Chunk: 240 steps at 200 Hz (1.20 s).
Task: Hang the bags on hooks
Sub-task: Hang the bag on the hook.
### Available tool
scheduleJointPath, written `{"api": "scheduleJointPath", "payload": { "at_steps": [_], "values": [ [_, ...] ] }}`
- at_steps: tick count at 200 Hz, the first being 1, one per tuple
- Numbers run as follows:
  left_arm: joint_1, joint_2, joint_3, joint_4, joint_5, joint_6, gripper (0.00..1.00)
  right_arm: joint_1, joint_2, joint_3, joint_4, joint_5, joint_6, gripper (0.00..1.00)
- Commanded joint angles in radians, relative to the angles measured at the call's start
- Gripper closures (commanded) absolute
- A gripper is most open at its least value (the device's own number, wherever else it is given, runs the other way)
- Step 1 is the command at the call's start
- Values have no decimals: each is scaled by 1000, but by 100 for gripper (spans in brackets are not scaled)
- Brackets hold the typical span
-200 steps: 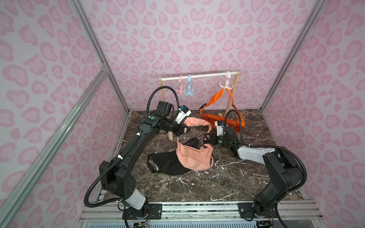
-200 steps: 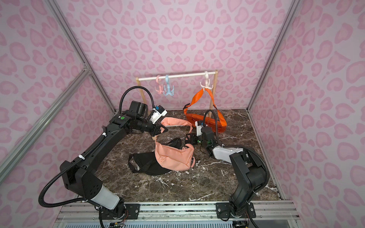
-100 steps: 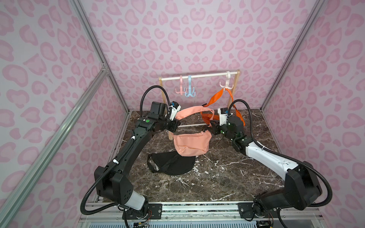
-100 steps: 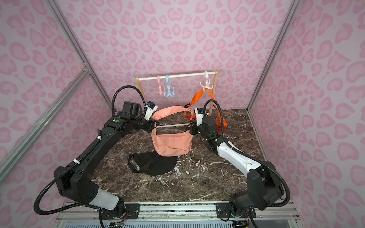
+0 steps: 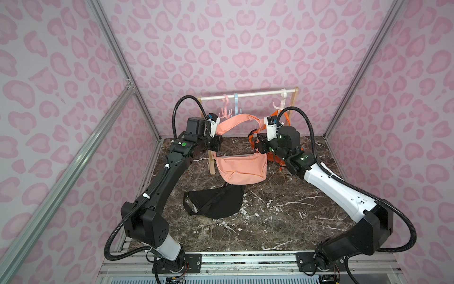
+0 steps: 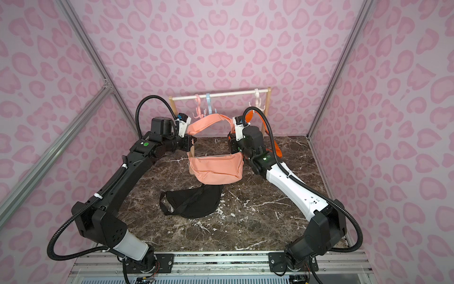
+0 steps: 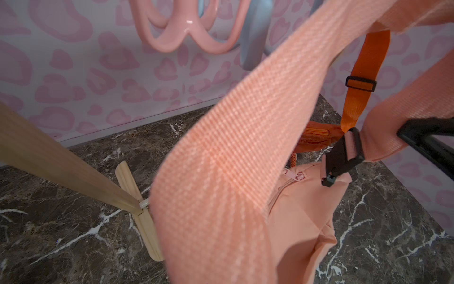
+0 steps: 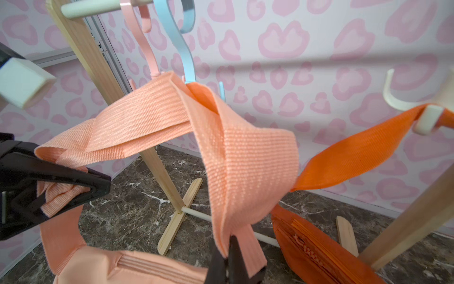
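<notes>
Since a second ago both arms have raised the peach fabric waist bag off the dark marble table, and the right pincer has closed. It pinches the bag's woven peach strap between shut jaws; the left pincer is clamped narrowly on the strap's other end. The strap arches between them, its peak at the foot of the blue plastic hook on the white rail; whether it sits on a prong is unclear. The pouch hangs above a black fabric bag.

Rack post, hooks and orange bag crowd the back, black bag lies centrally; the near table is open.
</notes>
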Motion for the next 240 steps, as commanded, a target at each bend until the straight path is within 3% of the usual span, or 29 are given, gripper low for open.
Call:
{"api": "scheduleJointPath", "payload": {
  "at_steps": [1,78,147,208,216,224,240],
  "values": [
    [0,6,31,50,19,-14,97,0,26,68,-21,30,-43,100],
    [0,76,104,70,-38,-53,97,-74,192,242,-47,-20,-66,100],
    [-2,121,116,79,-98,-77,97,-112,298,243,12,-80,-48,100],
    [-5,118,40,86,-113,-85,95,-118,295,143,35,-115,-13,100],
    [-4,120,31,88,-113,-87,87,-118,294,133,31,-115,-8,85],
    [-4,120,19,89,-113,-89,74,-117,287,124,27,-113,-2,66],
    [-4,85,-45,137,-113,-94,50,-118,255,98,16,-122,5,48]
  ]
}}
